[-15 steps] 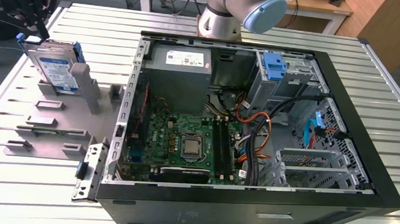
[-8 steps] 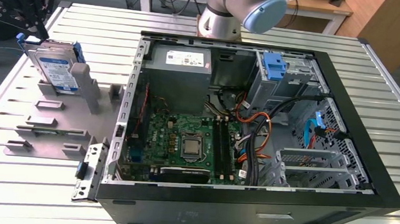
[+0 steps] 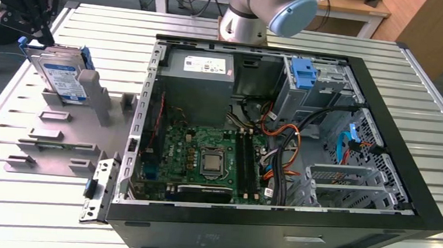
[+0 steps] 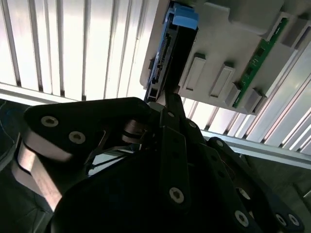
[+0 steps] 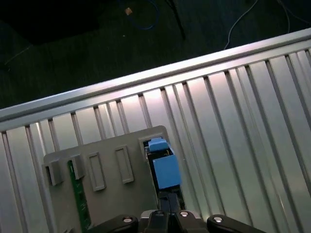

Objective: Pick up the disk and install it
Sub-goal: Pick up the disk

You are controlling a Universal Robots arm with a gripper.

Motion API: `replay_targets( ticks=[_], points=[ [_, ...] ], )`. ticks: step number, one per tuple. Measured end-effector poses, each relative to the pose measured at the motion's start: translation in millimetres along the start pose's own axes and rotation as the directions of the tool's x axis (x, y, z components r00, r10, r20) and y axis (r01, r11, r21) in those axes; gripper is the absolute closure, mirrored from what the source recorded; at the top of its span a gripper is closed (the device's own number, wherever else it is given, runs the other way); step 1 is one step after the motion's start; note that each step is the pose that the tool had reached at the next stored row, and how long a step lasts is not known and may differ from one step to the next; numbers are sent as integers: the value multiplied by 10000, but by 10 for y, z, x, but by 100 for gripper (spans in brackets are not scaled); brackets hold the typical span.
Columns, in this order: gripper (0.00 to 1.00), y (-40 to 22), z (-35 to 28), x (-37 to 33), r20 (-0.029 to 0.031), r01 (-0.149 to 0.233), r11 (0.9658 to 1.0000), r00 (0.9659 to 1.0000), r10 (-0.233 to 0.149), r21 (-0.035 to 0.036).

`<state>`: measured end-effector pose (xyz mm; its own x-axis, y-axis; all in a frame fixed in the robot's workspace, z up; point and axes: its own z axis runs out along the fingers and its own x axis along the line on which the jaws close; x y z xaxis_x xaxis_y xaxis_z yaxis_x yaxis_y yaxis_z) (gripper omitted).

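Note:
The disk (image 3: 59,74) is a silver drive with a white-and-blue label and blue rails. It stands on edge in a grey holder block (image 3: 73,131) at the exterior view's left. My gripper (image 3: 44,37) hangs right at the disk's upper far corner. In the second wrist view the gripper (image 4: 167,99) reaches the connector end of the disk (image 4: 163,58). In the first wrist view the gripper (image 5: 167,206) sits directly over the blue-capped edge of the disk (image 5: 165,170). The disk remains seated in the holder.
An open computer case (image 3: 426,214) lies at the exterior view's right, with motherboard (image 3: 211,158), grey power-supply box (image 3: 202,67), cables and a blue bracket (image 3: 307,74) in its drive bay. A green memory stick (image 4: 257,63) sits in the holder block. The slatted metal table (image 3: 13,203) ends near the holder.

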<state>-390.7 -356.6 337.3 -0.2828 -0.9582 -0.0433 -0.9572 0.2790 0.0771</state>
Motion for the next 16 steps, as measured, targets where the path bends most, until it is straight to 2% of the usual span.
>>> replay_targets(
  ticks=[3,7,11,16],
  points=[
    [89,-1,7,0,9,341,9994,9994,-341,103],
    [89,-2,12,1,37,705,9970,9975,-707,315],
    [89,-2,15,1,51,1030,9935,9946,-1034,486],
    [89,-2,16,1,51,1095,9927,9939,-1099,504]
  ],
)
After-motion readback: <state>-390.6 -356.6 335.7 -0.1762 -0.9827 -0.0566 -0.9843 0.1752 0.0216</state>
